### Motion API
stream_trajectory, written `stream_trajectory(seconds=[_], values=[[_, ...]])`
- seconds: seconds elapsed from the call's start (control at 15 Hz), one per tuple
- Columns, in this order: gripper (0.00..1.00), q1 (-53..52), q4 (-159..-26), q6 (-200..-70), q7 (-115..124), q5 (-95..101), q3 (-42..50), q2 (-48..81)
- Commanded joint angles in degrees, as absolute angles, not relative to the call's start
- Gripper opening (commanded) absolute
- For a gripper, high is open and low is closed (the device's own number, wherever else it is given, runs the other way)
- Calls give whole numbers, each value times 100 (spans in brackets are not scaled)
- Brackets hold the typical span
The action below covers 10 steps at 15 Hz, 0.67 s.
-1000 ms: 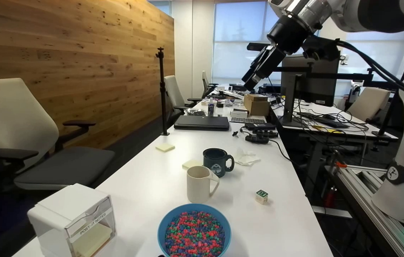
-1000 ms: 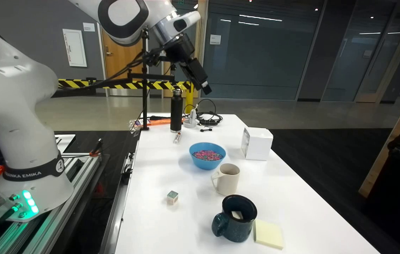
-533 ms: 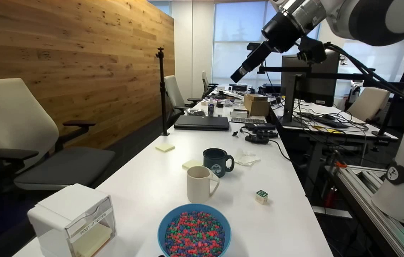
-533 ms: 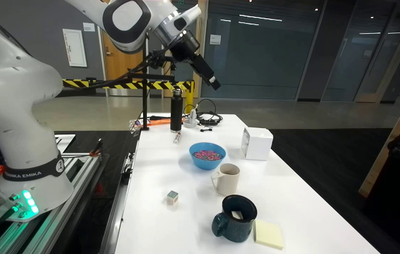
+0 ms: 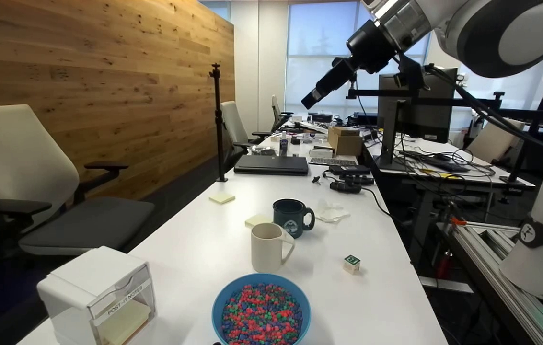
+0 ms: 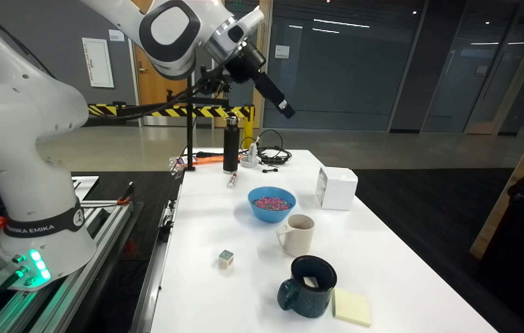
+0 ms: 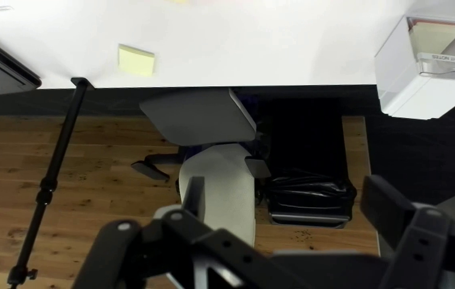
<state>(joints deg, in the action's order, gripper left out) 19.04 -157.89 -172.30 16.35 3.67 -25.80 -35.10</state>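
My gripper (image 7: 285, 194) is open and empty, its two fingers wide apart in the wrist view. In both exterior views the gripper (image 5: 310, 98) (image 6: 286, 109) is high above the white table, tilted down, touching nothing. Below on the table are a blue bowl (image 5: 221, 306) of small coloured pieces, a cream mug (image 5: 265, 254), and a dark green mug (image 5: 288, 225). A small light object (image 6: 310, 281) lies inside the dark mug. A letter block (image 5: 352, 264) stands apart near the robot's side. A yellow note pad (image 6: 352, 307) lies beside the dark mug.
A white Post-it dispenser (image 7: 420, 96) stands at the table edge, and another note pad (image 7: 135, 61) lies near that edge. A closed black laptop (image 5: 271, 165), a black pole (image 5: 218, 124), crumpled tissue (image 5: 331, 212) and a black bottle (image 6: 231, 145) also stand or lie on the table.
The arm and gripper have moved out over the table, away from the robot base, and the gripper has turned. The things on the table have not moved.
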Motion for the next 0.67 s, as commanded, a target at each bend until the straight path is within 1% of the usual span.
stream_trajectory(seconds=[0.0, 0.13, 0.27, 0.33, 0.47, 0.6], values=[[100, 1852, -15784, -17044, 1773, 440, -2583, -3418], [100, 1449, -15786, -16840, 1606, 322, -2260, -3347], [100, 708, -15762, -16378, 1275, 94, -1631, -3203], [100, 620, -15724, -16142, 1284, 114, -1534, -3213], [100, 273, -15627, -16217, 1215, 76, -1185, -2979], [100, 203, -15504, -16288, 1275, 161, -1092, -2865]])
